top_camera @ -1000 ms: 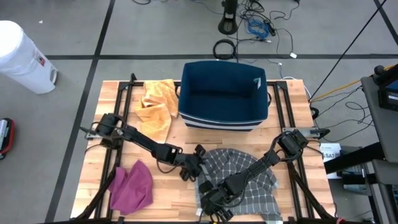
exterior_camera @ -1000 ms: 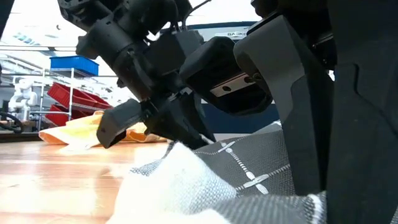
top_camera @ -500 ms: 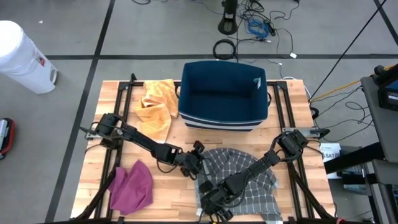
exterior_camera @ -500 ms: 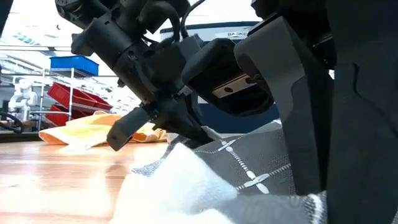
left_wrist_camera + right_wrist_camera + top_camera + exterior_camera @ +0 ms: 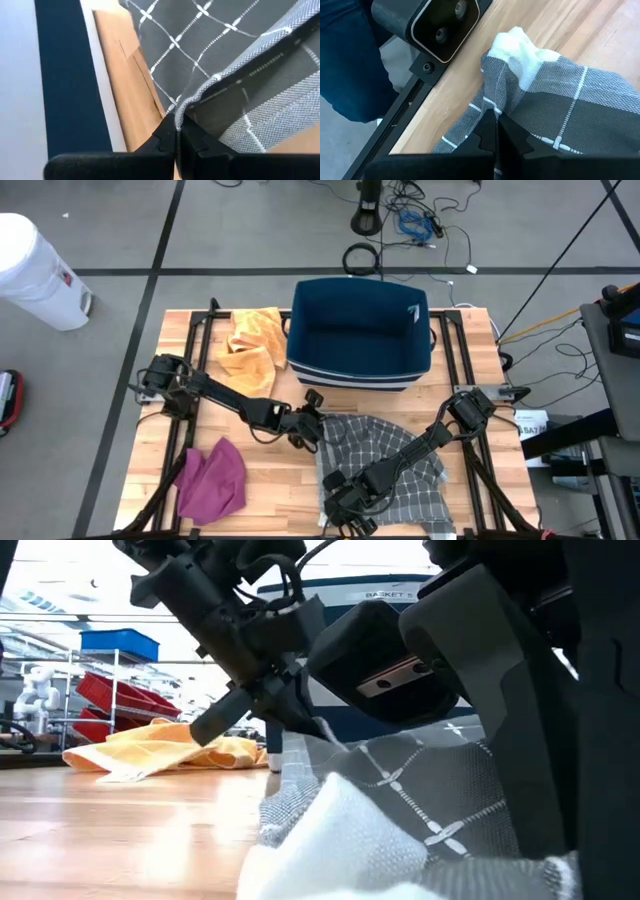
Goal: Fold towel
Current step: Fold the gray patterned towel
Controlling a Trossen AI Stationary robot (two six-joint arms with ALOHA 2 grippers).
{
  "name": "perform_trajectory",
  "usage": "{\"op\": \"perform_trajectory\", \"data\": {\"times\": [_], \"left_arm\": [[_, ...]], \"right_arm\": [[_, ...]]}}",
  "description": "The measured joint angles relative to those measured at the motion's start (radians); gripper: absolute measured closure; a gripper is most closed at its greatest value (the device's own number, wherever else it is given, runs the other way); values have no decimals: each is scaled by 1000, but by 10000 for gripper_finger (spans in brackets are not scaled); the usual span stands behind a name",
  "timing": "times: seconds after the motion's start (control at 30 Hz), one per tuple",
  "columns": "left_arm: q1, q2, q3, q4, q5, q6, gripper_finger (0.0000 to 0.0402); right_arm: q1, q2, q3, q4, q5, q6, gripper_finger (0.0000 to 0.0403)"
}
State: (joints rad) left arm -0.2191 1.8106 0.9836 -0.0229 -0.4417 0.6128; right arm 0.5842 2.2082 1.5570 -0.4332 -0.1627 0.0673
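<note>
A grey checked towel [image 5: 336,450] lies rumpled on the near middle of the wooden table, with its white underside showing at a bunched near corner [image 5: 520,45]. My left gripper [image 5: 318,423] is shut at the towel's far-left edge, close to the blue basket. In the low view it [image 5: 300,720] holds that edge raised. My right gripper [image 5: 340,502] is shut at the towel's near-left corner, close to the table's near edge. My left gripper pinches the towel's hemmed edge [image 5: 189,106] between its two fingers, coming slantwise from the table's left. That edge is lifted off the wood and drawn up toward the fingers; the rest of the towel lies on the table. My right gripper pinches the towel just behind its bunched near-left corner [image 5: 504,107], slanting down from the right. The cloth around the fingers rests on the table, slack and crumpled.
A dark blue basket [image 5: 360,330] stands at the far middle of the table. An orange cloth [image 5: 250,345] lies to its left, and a magenta cloth [image 5: 212,480] lies at the near left. A black camera box [image 5: 435,22] sits at the near edge beside my right gripper.
My left gripper, shut on the towel's edge, has moved up and toward the far edge, closer to the basket. The towel's far-left edge has risen off the table with it, while the near part has stayed down. The right gripper has kept its place.
</note>
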Motion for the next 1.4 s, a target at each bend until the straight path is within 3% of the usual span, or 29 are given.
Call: {"op": "perform_trajectory", "data": {"times": [0.17,0.37,0.5,0.9,1.07,1.4], "left_arm": [[32,-11,0,-59,47,-76,400],[86,-11,0,-92,182,-185,398],[115,-11,0,-116,244,-216,369],[78,-11,0,-126,206,-192,216],[9,-11,0,-121,111,-164,197],[-90,-11,0,-117,-8,-133,195]], "right_arm": [[2,0,0,-6,4,0,403],[6,0,0,-8,7,7,403],[6,0,0,-13,5,11,403],[8,0,0,-16,-3,10,403],[8,1,0,-16,-3,2,403],[7,1,-1,-14,-3,2,403]]}}
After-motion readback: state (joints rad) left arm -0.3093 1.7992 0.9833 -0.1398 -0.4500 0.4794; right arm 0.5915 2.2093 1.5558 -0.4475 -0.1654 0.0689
